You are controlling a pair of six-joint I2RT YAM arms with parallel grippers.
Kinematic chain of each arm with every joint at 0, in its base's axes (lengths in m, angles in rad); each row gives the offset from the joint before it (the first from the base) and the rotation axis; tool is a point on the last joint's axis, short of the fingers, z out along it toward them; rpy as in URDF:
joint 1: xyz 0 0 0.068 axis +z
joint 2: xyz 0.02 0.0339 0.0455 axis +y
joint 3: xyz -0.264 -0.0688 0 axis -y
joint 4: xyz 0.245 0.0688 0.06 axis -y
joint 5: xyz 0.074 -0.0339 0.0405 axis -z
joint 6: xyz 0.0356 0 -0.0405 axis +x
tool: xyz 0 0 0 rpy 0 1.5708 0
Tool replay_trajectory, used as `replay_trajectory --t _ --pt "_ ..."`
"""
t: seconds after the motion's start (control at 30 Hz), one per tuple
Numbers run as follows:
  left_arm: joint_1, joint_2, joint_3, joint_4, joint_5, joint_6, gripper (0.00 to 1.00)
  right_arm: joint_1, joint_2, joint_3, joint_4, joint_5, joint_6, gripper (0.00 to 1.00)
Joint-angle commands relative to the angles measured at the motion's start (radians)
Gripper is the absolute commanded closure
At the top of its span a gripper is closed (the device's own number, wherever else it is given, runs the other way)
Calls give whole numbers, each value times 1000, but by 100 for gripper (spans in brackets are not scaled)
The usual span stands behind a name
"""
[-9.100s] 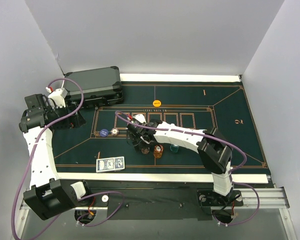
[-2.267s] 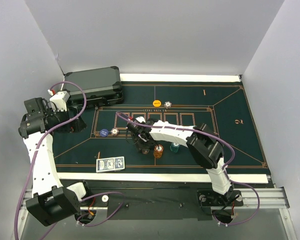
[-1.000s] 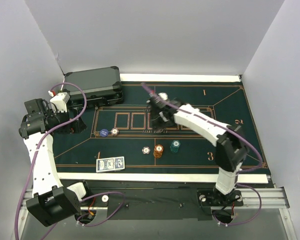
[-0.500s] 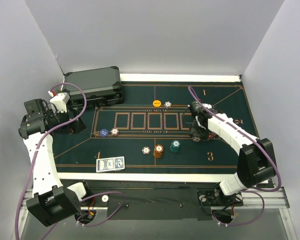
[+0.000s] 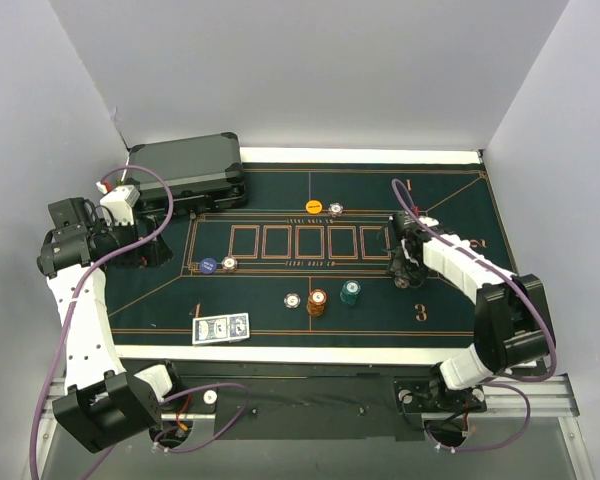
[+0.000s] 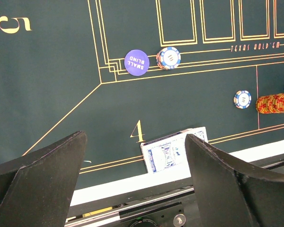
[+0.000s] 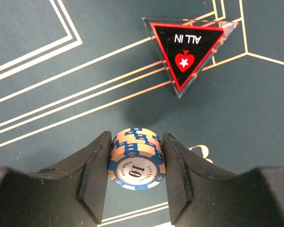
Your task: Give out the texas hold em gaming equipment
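Right claw (image 7: 136,158) was closed partway on a short stack of blue-and-white chips (image 7: 137,171), top face reading 10, one pad against the rims on each side. You had it over the right end of the felt mat (image 5: 160,290), just short of the triangular ALL IN marker (image 7: 187,52) and not touching it. Couldn't tell whether the stack sat on the felt or hung clear of it.

Left claw (image 6: 135,137) was wide open, holding nothing, hovering over the left side. Below it:
- SMALL BLIND button (image 6: 136,62) with a small chip pile (image 6: 168,57) just beside it
- face-down cards (image 6: 175,150) at the near edge by the 4
- a lone blue-white chip (image 6: 242,99), with the orange stack (image 6: 274,103) beside it and the teal stack (image 5: 351,292) next along

Orange disc (image 5: 314,206) and another chip (image 5: 335,209) sat at the far side.

Handling, my read:
- Chips are rigid, light and smooth-faced, so a stack is loose and shears if the pads don't span every rim. Yours looked slightly staggered.
- Grip across the diameter, low, with the pads covering the full height. Set it down flat before you open.
- Cards are thin and bendy and lie flush on the felt. Take them by a short edge, or slide them over the mat lip first.
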Motion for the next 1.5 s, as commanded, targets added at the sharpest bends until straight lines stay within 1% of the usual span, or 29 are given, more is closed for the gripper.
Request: replay_trajectory --t 0.0,0.4,0.47,0.5,0.53,0.57,0.63,0.67,0.7,0.77,0.87,0.93,1.07,1.1,1.13,1.23,1.27,1.33,1.47 --pt "9 -2 29 -2 27 10 4 -20 46 -27 54 28 16 73" --pt "7 -11 33 -8 12 26 4 -37 121 -47 112 38 43 73" --pt "7 -11 29 -8 12 27 4 -37 124 -49 114 27 46 68" --pt "9 -10 31 -8 12 27 4 -37 124 -49 114 25 45 63" --pt "9 -10 31 -8 12 27 4 -36 122 -50 112 24 48 60" --pt "6 -8 31 -10 12 27 4 -37 119 -50 111 24 48 53" --pt "7 -10 33 -10 13 26 4 -34 107 -49 94 25 48 47" --pt "9 -8 33 -8 13 26 4 -34 98 -49 90 28 51 46" --pt "9 -8 34 -10 15 26 4 -36 81 -47 76 37 51 42" --pt "9 -7 33 -10 15 27 4 -32 41 -43 53 45 52 36" --pt "7 -4 34 -10 13 26 4 -19 -23 -27 24 51 54 33" --pt "9 -2 34 -10 18 23 4 6 -98 6 -13 60 52 30" --pt "9 -3 36 -10 23 18 4 113 -164 111 -98 102 56 28" --pt "7 -2 36 -8 23 18 4 171 -172 149 -125 119 60 27" --pt "9 -2 37 -8 24 16 4 194 -177 166 -136 125 72 27" --pt "9 -2 36 -8 24 12 4 337 -174 230 -159 152 103 25" --pt "7 -2 36 -8 27 10 4 368 -160 243 -158 157 117 24" --pt "9 -2 34 -8 29 7 4 478 -131 285 -171 182 137 23" --pt "7 -2 31 -8 30 4 4 624 -47 345 -180 194 163 22"
